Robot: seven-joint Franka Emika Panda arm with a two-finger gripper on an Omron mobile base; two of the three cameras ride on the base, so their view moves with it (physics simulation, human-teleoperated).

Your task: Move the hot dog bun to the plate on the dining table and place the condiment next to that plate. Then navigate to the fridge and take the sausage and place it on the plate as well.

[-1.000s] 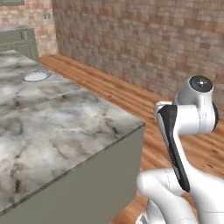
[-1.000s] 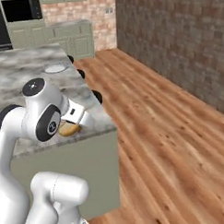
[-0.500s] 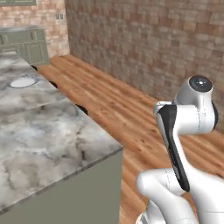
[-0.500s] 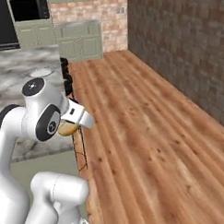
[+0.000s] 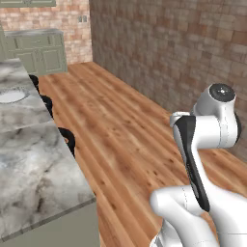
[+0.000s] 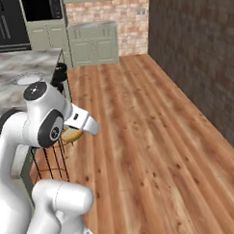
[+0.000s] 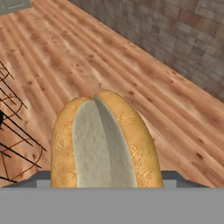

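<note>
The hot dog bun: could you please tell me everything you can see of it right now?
The hot dog bun is an elongated roll with a golden-tan, lightly speckled crust and a pale cream inside showing through a lengthwise split that faces the hand camera. It looks whole and soft. It is held up off the ground at the gripper, with the wooden floor far below it. In the right base view a tan end pokes out beneath the white hand. Where the jaws touch it is hidden.
</note>
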